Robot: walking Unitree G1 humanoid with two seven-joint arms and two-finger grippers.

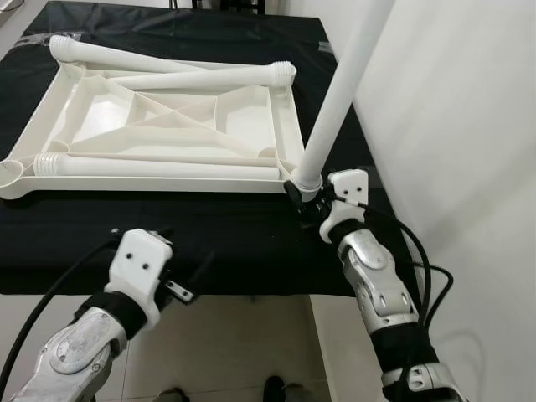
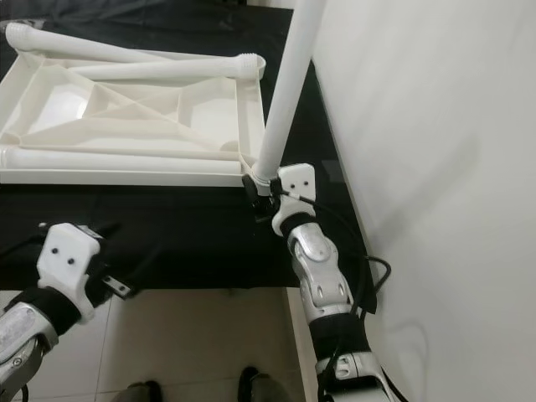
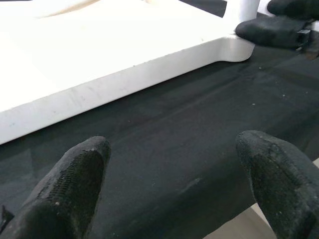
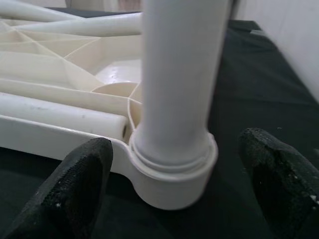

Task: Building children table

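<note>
The right tool [image 1: 303,194] sits at the base of the upright white plastic table leg [image 1: 342,92], its two black fingers [image 4: 82,184] spread apart on either side of the leg's smooth collar, touching nothing that can be seen. That leg stands in the corner socket of the upturned white ribbed plastic table panel [image 1: 50,100], which lies flat on the black-covered tabletop [image 1: 234,243] just ahead of the tool. Three more white plastic legs [image 1: 159,166] lie loose across the panel's ribs, farther from the tool.

The upright leg looks fully seated: no thread shows above the socket, though it leans away toward the white wall [image 1: 452,126]. With the fingers not clamping it, a nudge from either one could tip it further.

The left tool [image 3: 169,164] is down low with its fingers wide apart over the near edge of the tabletop, short of the panel's rim. It is not bracing the panel, so twisting the leg may drag the whole panel across the cloth.
</note>
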